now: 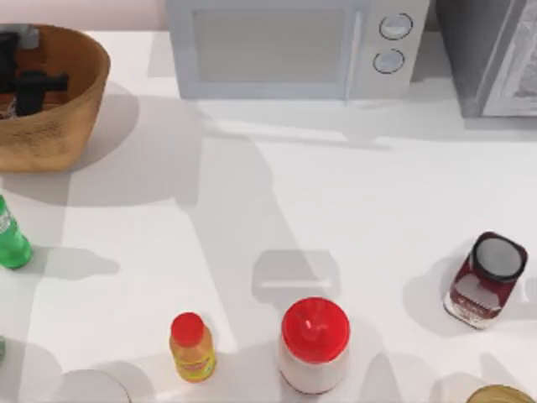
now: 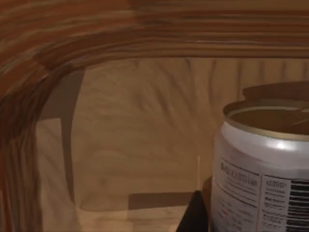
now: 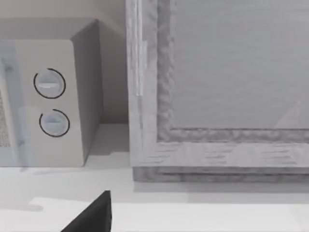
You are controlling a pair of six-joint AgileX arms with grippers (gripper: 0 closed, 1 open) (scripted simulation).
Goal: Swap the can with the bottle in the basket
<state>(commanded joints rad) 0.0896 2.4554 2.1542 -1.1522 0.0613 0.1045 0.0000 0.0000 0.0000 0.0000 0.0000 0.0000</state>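
The left gripper (image 1: 33, 84) is matte black and blocky, with a boxy body, a short crossbar and a pale grey piece at its upper end. In each wrist view, a plain black angular finger (image 3: 94, 215) shows, without markings.

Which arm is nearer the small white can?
Left. Its gripper is down inside the tan woven wicker basket beside the small white can; the right arm faces the grey microwave, well away.

The left gripper (image 1: 32, 82) reaches down at the table's far left (dark, wrist-first).
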